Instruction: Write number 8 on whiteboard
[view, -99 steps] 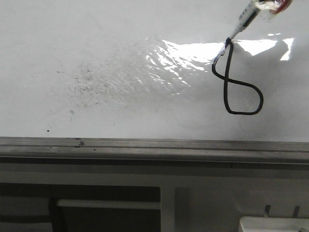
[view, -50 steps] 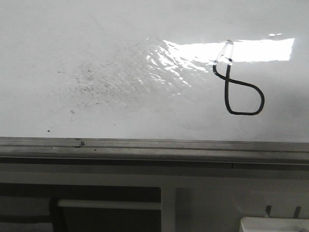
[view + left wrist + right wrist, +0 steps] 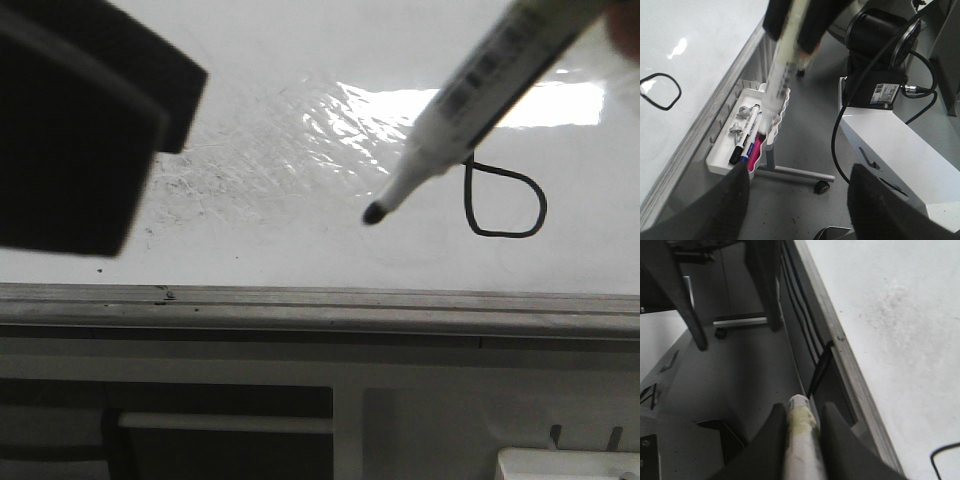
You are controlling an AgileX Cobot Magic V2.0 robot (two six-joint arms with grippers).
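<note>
Right gripper [image 3: 799,425]: two dark fingers [image 3: 771,440] clamp a pale marker [image 3: 801,440], its butt end visible btwn them. Whiteboard [image 3: 900,310] alongside, w/ grey scuffs and a grey edge rail [image 3: 840,345]. Black stroke of the 8 [image 3: 945,460] at frame corner. Left gripper's dark open fingers over grey floor [image 3: 735,375].

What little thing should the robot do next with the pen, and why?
Probably bring the marker to the open left gripper. The right gripper is shut on it, its tip looks clear of the whiteboard, and the number 8's lower loop looks closed.
</note>
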